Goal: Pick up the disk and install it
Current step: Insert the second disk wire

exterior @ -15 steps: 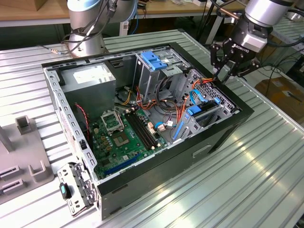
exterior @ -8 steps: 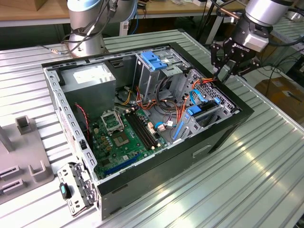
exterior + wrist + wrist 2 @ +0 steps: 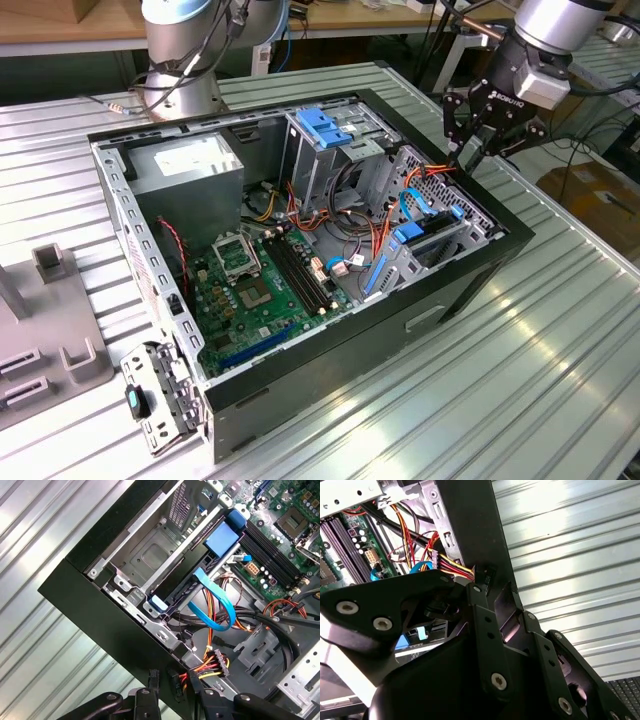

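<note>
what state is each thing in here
computer case: lying on its side, panel off
disk: appears seated in the drive bay, apart from the gripper
gripper: hovering over the case edge beside the bay
processor socket: no cooler
memory slots: empty

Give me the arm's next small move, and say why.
Probably staying in place and closing the fingers at the cable plug. The hand hangs above the corner of the case wall, right by the red-and-yellow cable plug, while the disk with its blue rails lies further in, apart from the hand.
</note>
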`<state>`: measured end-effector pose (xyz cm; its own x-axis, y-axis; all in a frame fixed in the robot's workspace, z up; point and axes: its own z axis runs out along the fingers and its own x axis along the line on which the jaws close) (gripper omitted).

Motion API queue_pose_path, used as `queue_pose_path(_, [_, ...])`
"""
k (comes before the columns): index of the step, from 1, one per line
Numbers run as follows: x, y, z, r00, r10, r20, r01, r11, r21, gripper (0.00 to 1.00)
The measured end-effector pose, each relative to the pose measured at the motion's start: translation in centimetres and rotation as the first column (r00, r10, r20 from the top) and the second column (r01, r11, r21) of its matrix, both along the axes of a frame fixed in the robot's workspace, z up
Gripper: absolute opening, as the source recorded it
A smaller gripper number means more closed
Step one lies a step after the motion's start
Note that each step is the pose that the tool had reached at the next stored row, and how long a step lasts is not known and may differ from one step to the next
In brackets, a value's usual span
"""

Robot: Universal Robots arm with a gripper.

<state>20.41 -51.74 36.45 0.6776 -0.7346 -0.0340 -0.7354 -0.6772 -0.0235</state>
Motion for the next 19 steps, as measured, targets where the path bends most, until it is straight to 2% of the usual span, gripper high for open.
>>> queue_pose_path(16, [0.19, 0.01, 0.00, 1.0000, 0.000, 0.0000, 0.000, 1.0000, 0.0000, 0.36])
queue_pose_path(18, [0.20, 0.01, 0.00, 1.0000, 0.000, 0.0000, 0.000, 1.0000, 0.0000, 0.35])
queue_pose_path(19, [0.21, 0.01, 0.00, 1.0000, 0.000, 0.0000, 0.000, 1.0000, 0.0000, 0.27])
